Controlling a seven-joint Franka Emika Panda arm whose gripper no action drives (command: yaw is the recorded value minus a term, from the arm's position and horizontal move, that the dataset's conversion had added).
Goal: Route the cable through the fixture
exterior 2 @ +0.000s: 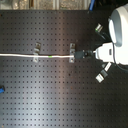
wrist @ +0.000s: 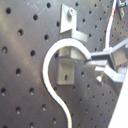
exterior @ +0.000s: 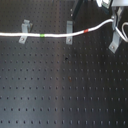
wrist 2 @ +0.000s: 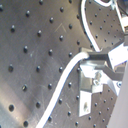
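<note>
white cable (exterior: 60, 35), green band (exterior: 43, 36), red band (exterior: 88, 31)

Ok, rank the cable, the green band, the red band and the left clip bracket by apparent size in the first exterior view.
1. Cable, by far the longest.
2. Left clip bracket.
3. Green band and red band: both tiny and look alike, so no ranking between them.

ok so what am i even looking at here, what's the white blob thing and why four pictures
The white blob is a robot arm, seen from above in the second exterior view. Two cameras watch from off the arm; two ride on its gripper, giving the close-ups. The surface is a black board full of holes, carrying three small grey metal clips. A long white cable with a green band and a red band runs across it, past the left clip and middle clip. The gripper holds the cable partway along its length near the third clip, the fixture in the wrist views.
</note>
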